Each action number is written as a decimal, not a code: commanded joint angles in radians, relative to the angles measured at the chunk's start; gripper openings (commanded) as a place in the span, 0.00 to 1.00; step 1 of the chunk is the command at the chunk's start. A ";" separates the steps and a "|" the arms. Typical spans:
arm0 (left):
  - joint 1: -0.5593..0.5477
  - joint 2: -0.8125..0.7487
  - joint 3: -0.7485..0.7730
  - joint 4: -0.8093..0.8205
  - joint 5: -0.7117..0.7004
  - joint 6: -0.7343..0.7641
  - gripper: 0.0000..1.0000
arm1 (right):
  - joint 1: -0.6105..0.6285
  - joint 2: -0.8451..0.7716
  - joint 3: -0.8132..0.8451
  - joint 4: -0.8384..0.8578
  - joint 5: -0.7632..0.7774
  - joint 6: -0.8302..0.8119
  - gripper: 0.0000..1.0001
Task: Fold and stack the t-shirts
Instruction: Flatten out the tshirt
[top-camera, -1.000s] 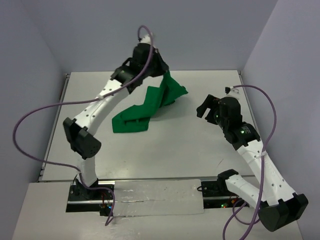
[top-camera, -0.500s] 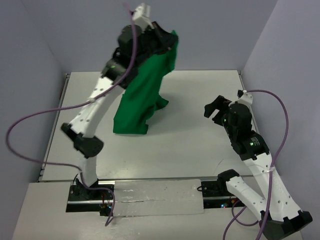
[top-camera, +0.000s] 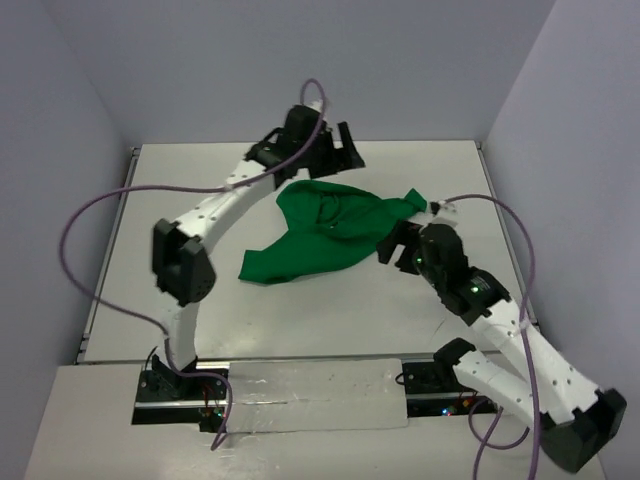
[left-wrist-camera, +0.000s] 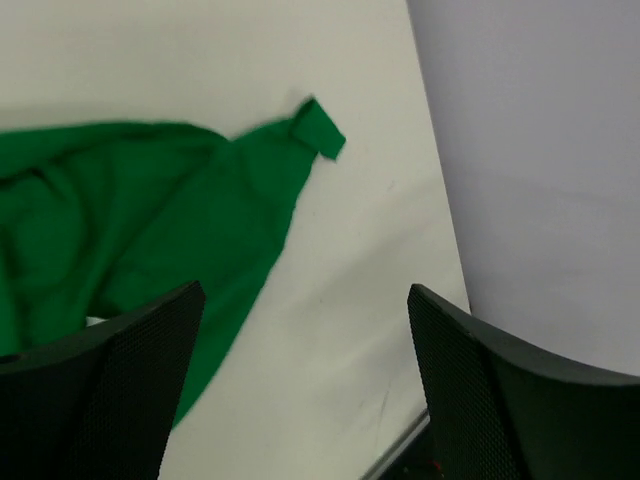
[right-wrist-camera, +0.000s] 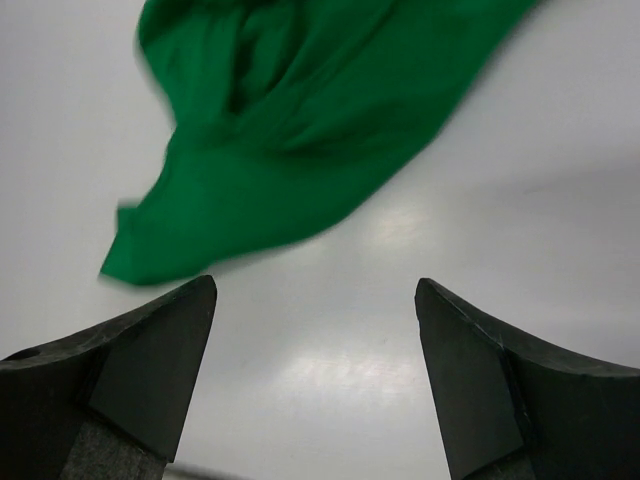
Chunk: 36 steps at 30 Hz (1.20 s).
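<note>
The bright green t-shirt (top-camera: 330, 235) lies loose and crumpled on the white table (top-camera: 300, 310), spread from the middle toward the right. My left gripper (top-camera: 343, 152) hovers open just beyond the shirt's far edge, holding nothing. In the left wrist view the t-shirt (left-wrist-camera: 150, 210) fills the left side, and bare table shows between the fingers of the left gripper (left-wrist-camera: 305, 295). My right gripper (top-camera: 396, 243) stands open at the shirt's right end. In the right wrist view the t-shirt (right-wrist-camera: 300, 130) lies ahead of the right gripper (right-wrist-camera: 315, 290), with only table between the fingers.
Lilac walls (top-camera: 420, 70) close in the table on the back and both sides; the wall (left-wrist-camera: 540, 150) stands close to the left gripper. Purple cables (top-camera: 110, 200) loop off both arms. A pale strip (top-camera: 310, 395) covers the near edge between the bases.
My left gripper had lifted the shirt high, then opened and came down. The shirt dropped onto the table and spread to the right. The right arm moved left toward it.
</note>
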 joint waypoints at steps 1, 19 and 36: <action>0.224 -0.451 -0.328 0.036 -0.201 0.013 0.85 | 0.294 0.209 0.083 0.123 0.094 0.060 0.88; 0.405 -0.052 -0.487 0.170 0.140 0.039 0.82 | 0.547 1.128 0.605 0.252 0.057 0.021 0.86; 0.412 0.090 -0.384 0.169 0.150 0.049 0.10 | 0.477 0.993 0.493 0.223 0.255 0.058 0.09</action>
